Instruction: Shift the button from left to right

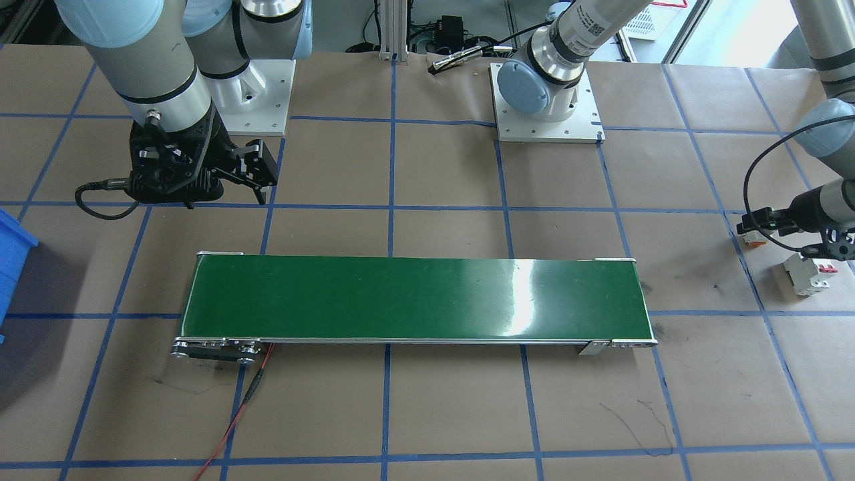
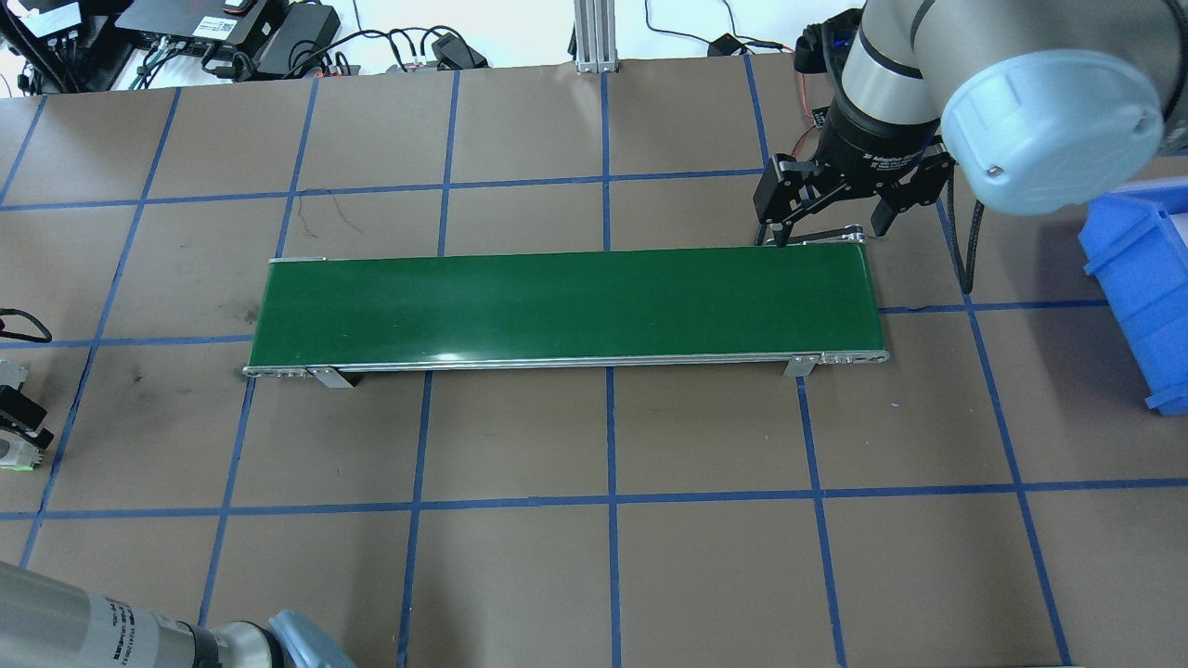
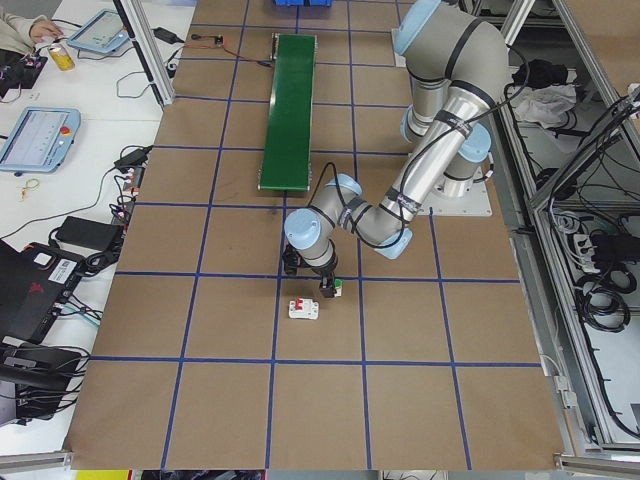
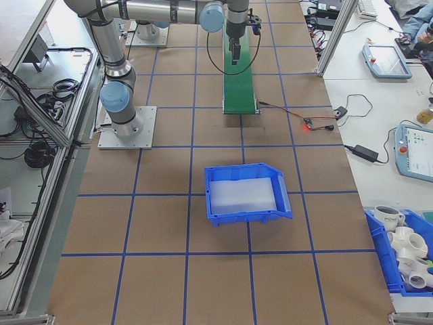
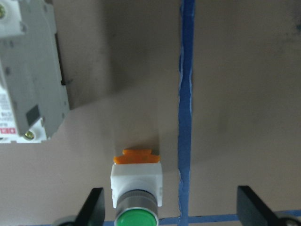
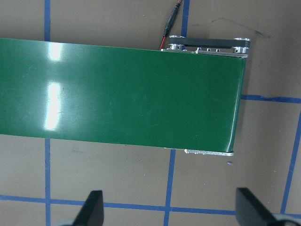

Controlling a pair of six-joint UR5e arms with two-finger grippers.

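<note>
Button [image 5: 136, 197] with green cap seen on the paper-covered table [image 2: 520, 575] near its left end, framed between the spread jaws of the left gripper [image 5: 171, 212], circuit breaker [image 5: 28, 80] beside it, its red label unreadable, right gripper [image 2: 824, 215] held open at the green conveyor belt's [image 2: 557, 306] right end, "Adaptive" partly legible on its wrist.

Robotics lab: taped-grid table [image 2: 520, 575], conveyor [image 2: 566, 301]

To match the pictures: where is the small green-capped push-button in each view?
Front-facing: green-capped button at far right edge.
Overhead: button at far left edge.
Exterior left: button mid-picture.
Left wrist: button bottom centre.
Exterior right, right wrist: not in it.
Landmark: white circuit breaker with red lever beside it.
</note>
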